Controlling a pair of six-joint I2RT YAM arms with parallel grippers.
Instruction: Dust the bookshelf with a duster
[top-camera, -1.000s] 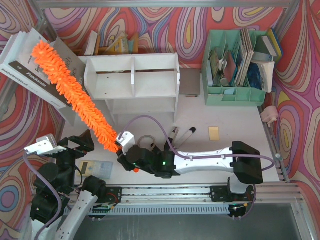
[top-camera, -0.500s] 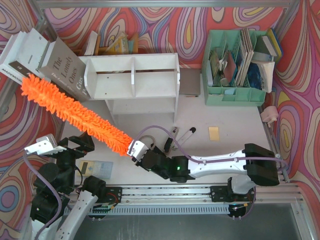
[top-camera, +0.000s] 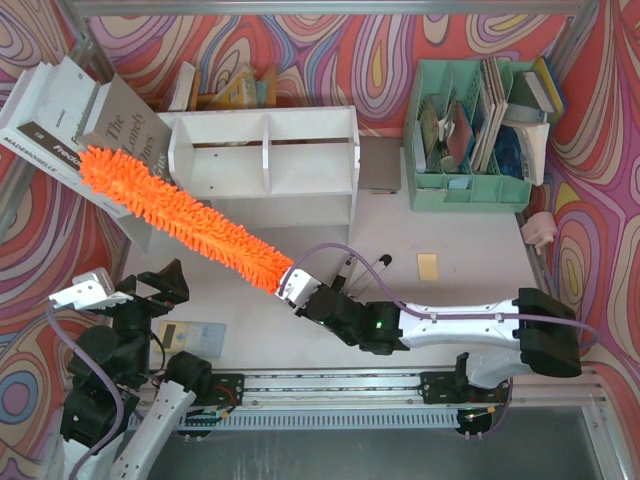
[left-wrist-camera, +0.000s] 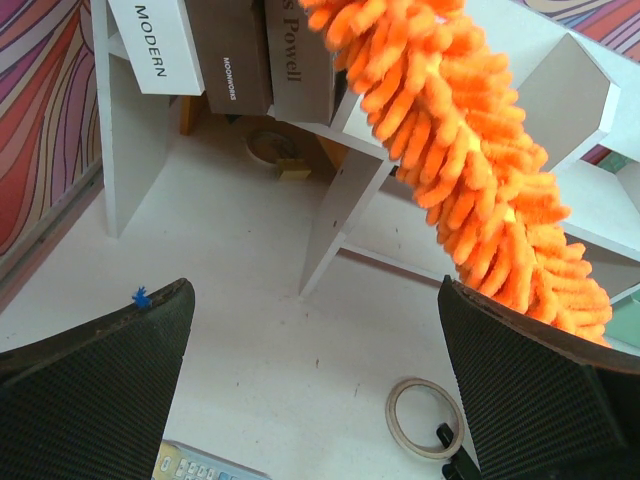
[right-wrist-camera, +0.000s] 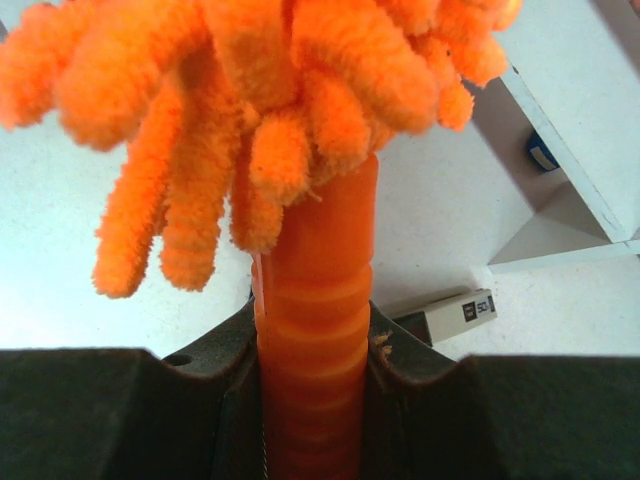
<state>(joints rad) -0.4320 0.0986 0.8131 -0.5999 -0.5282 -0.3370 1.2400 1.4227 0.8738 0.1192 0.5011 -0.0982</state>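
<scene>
The duster (top-camera: 190, 225), long, fluffy and bright orange, slants from the leaning books at the upper left down to my right gripper (top-camera: 297, 288). That gripper is shut on its ribbed orange handle (right-wrist-camera: 315, 340). The white bookshelf (top-camera: 262, 150) stands at the back centre, and the duster's head crosses in front of its lower left corner. Whether it touches the shelf I cannot tell. The left wrist view has the duster (left-wrist-camera: 480, 180) above a white shelf leg (left-wrist-camera: 345, 200). My left gripper (top-camera: 158, 288) hangs open and empty by the table's near left, beneath the duster.
Large books (top-camera: 60, 120) lean left of the shelf. A mint green organiser (top-camera: 470, 130) stands at the back right. Two pens (top-camera: 375, 270), a yellow note (top-camera: 428, 265), a tape ring (left-wrist-camera: 430, 418) and a calculator (top-camera: 190, 335) lie on the table.
My right gripper has travelled right with the duster. The duster has tipped to a flatter slant, then slid right toward the shelf. The left arm has stayed still.
</scene>
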